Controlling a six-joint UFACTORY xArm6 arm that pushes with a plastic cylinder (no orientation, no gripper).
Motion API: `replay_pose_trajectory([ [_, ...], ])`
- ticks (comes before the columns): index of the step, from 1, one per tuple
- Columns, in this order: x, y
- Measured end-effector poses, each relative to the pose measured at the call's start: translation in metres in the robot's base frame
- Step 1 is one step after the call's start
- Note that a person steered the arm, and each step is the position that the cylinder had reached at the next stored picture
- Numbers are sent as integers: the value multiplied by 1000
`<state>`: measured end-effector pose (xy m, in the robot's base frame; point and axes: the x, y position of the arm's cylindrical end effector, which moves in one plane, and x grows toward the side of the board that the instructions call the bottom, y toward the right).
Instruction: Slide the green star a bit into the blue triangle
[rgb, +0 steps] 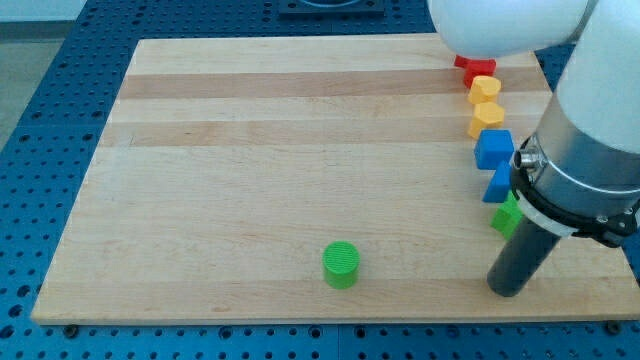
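Note:
The green star (506, 217) lies near the board's right edge, partly hidden behind my arm. The blue triangle (497, 185) sits just above it, touching or nearly touching; its right side is hidden by the arm. My tip (506, 290) rests on the board below the green star, a short way toward the view's bottom. The dark rod rises from the tip up to the right and covers part of the star.
A blue block (493, 148), two yellow blocks (487, 118) (486, 88) and a red block (476, 68) line up above the triangle along the right side. A green cylinder (341, 264) stands at bottom centre. The wooden board (250, 150) ends close to the right.

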<state>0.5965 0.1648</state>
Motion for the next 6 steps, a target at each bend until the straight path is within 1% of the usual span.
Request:
replay_pose_trajectory([
  [3,0,7],
  [4,-15,28],
  [6,-18,27],
])
